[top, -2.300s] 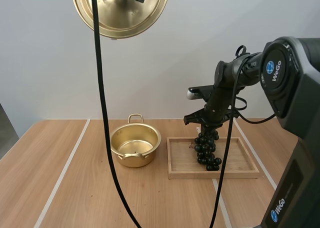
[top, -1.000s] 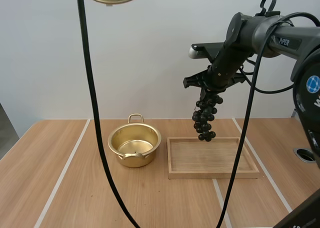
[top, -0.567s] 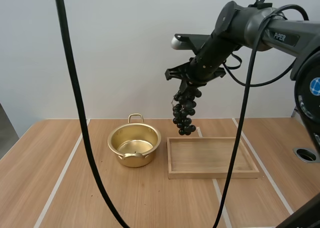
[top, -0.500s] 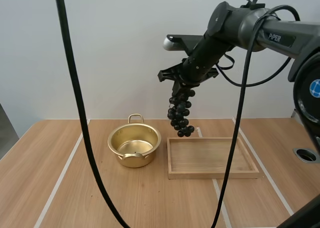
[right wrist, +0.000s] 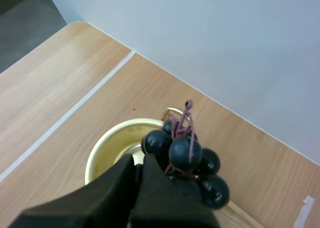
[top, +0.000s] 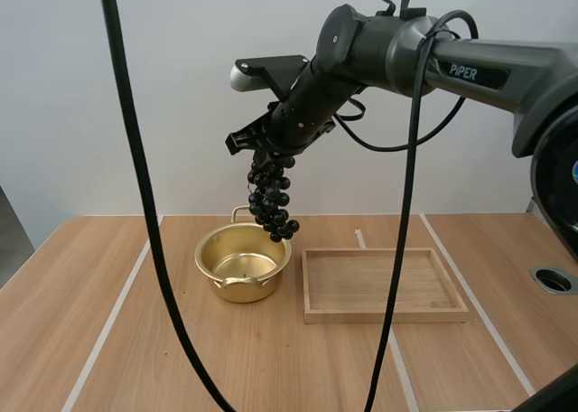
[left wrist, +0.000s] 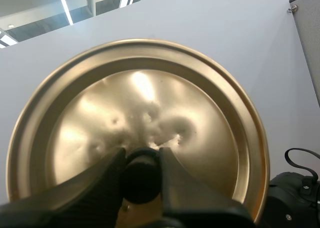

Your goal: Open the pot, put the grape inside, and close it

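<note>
1. My right gripper [top: 268, 152] is clamped on the top of the dark, round-berried bunch of grapes [top: 274, 204]. The bunch hangs above the shiny golden metal pot [top: 206, 249], over the rim nearer the shallow rectangular wooden tray [top: 388, 318] rather than over the pot's middle.
2. If I release here, I judge the bunch could strike that rim and tumble onto the wooden table [top: 135, 340] beside the pot.
3. The bunch dangles long and loose, so a quick move could set it swinging and knock the pot aside.
4. Berries could tear off the thin stem.
5. My left gripper [left wrist: 141, 158] pinches the black knob [left wrist: 141, 180] of the round golden lid [left wrist: 200, 118]. I cannot tell where the lid sits relative to the pot. A slip would drop it.
</note>
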{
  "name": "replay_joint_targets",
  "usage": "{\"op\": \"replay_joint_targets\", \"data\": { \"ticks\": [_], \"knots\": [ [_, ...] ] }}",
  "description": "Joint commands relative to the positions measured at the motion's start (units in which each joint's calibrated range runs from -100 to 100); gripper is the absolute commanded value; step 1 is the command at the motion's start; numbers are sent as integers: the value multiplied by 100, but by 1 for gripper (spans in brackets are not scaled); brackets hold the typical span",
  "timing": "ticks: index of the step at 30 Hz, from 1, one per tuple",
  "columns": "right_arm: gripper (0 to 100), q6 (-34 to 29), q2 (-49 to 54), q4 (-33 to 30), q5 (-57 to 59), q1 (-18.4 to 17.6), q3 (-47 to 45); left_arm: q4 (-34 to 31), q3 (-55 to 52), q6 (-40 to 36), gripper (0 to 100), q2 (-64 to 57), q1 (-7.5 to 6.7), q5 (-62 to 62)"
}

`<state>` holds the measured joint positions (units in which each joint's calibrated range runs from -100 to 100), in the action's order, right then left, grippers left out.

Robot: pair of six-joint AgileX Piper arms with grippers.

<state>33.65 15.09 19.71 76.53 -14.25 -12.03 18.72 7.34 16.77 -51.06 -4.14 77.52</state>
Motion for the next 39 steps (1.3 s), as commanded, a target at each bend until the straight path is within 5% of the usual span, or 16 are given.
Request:
{"op": "replay_joint_targets", "data": {
  "ticks": [1,18,27,39],
  "knots": [
    [0,68,-95,16,-189,-11,93,120,50,-67,0,-37,33,-197],
    [0,319,-1206,269,-388,-268,93,142,50,-64,0,-37,116,-16],
    [0,319,-1367,244,-40,-268,-230,-359,50,-64,0,-37,116,-138],
    [0,440,-1726,323,-967,-268,-627,-277,50,-64,0,-37,116,-142]
  ]
}}
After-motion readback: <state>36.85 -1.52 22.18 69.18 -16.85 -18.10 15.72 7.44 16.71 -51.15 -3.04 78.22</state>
